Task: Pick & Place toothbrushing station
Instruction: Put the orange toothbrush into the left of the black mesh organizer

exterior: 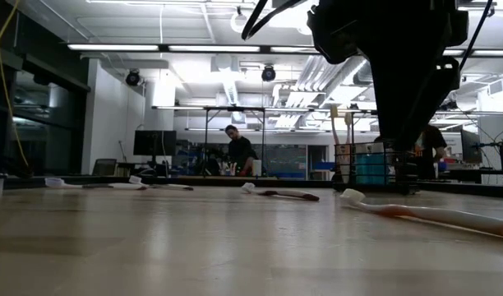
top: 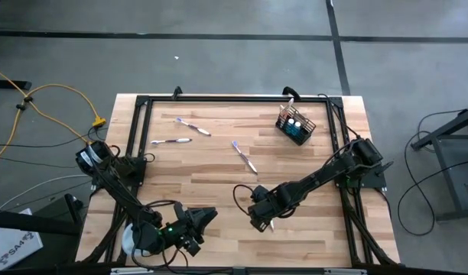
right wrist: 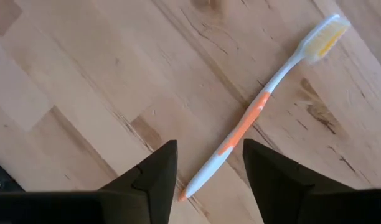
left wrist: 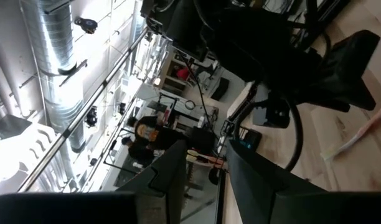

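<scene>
The black wire-mesh holder [top: 295, 124] stands at the table's far right with two blue tubes and two toothbrushes in it; it also shows in the low view [exterior: 369, 168]. Three pale toothbrushes [top: 192, 126] [top: 171, 141] [top: 245, 156] lie flat on the table. An orange-and-white toothbrush [right wrist: 259, 106] lies flat near the table's near edge. My right gripper [right wrist: 209, 180] is open above it, a finger on either side of its handle end, touching nothing. My left gripper [top: 206, 218] is open and empty near the near edge, at the left.
A black frame [top: 219, 99] runs along the table's edges. A white round thing [top: 131, 238] lies under my left arm at the near left corner. People stand in the room beyond the far edge [exterior: 237, 148].
</scene>
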`<control>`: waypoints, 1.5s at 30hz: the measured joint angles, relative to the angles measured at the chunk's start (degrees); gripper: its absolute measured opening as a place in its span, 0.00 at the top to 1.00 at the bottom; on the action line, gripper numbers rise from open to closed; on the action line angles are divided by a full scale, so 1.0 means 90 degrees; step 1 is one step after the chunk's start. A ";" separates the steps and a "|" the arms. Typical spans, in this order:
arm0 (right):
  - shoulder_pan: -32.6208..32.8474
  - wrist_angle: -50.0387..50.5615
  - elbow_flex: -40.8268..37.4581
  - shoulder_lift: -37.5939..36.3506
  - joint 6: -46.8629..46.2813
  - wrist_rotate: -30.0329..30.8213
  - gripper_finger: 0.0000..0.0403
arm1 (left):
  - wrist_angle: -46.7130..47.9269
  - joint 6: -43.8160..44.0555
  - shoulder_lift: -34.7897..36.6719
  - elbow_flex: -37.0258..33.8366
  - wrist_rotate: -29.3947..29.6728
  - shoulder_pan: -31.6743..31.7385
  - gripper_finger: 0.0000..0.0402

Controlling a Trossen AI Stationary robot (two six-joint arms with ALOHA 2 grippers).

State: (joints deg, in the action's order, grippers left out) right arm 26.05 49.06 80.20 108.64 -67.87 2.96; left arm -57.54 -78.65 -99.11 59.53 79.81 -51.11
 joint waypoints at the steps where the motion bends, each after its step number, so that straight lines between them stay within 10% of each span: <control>1: 0.0006 -0.0003 0.0000 0.0019 -0.0004 -0.0001 0.56 | -0.0002 0.0005 0.0010 0.0000 -0.0004 0.0000 0.73; 45: 0.0064 0.0282 0.0015 0.1263 -0.0817 0.0680 0.56 | 0.0005 0.0020 0.0008 0.0000 -0.0012 0.0000 0.73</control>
State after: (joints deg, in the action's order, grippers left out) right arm 26.63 51.59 80.34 120.01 -75.22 9.08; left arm -57.49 -78.48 -99.04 59.53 79.70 -51.11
